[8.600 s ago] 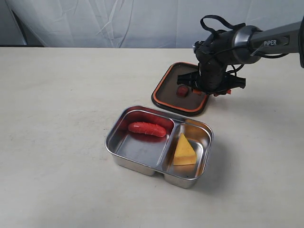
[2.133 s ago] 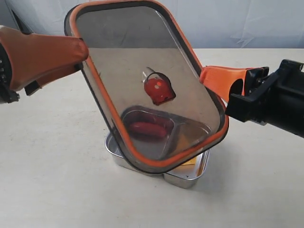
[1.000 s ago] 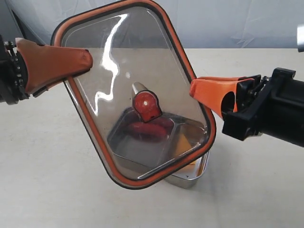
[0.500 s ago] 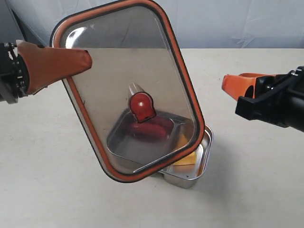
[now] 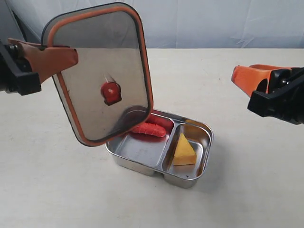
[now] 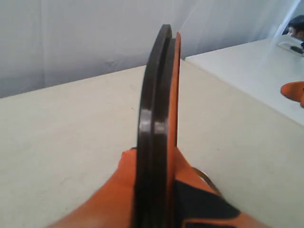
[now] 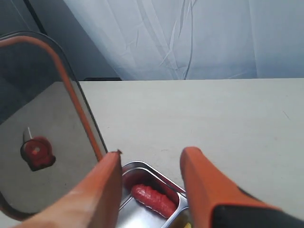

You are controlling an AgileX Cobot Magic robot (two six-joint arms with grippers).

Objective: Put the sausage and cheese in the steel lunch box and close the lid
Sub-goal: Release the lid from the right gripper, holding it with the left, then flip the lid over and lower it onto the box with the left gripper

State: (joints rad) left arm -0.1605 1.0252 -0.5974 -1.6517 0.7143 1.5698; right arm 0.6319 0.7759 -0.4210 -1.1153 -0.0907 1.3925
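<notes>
1. The left claw [image 5: 66, 57], orange-fingered, pinches the left edge of the dark smoky translucent rounded-rectangle lid [image 5: 99, 71]. The left wrist view shows one finger pressed on each face.
2. The lid hangs tilted in the air, up and to the left of the box. A small orange-red valve [image 5: 110, 91] sits at its centre and an orange seal [image 5: 145, 66] runs round its rim.
3. The shiny two-compartment stainless steel lunch box [image 5: 142, 166] stands uncovered on the pale bench [image 5: 57, 190].
4. The glossy red ridged sausage [image 5: 148, 129] lies in the larger left compartment, along its far wall.
5. The yellow-orange wedge of cheese [image 5: 183, 152] sits in the smaller right compartment.
6. The right claw [image 7: 152, 156] stands part open and empty, well to the right of the box and clear of the lid.
</notes>
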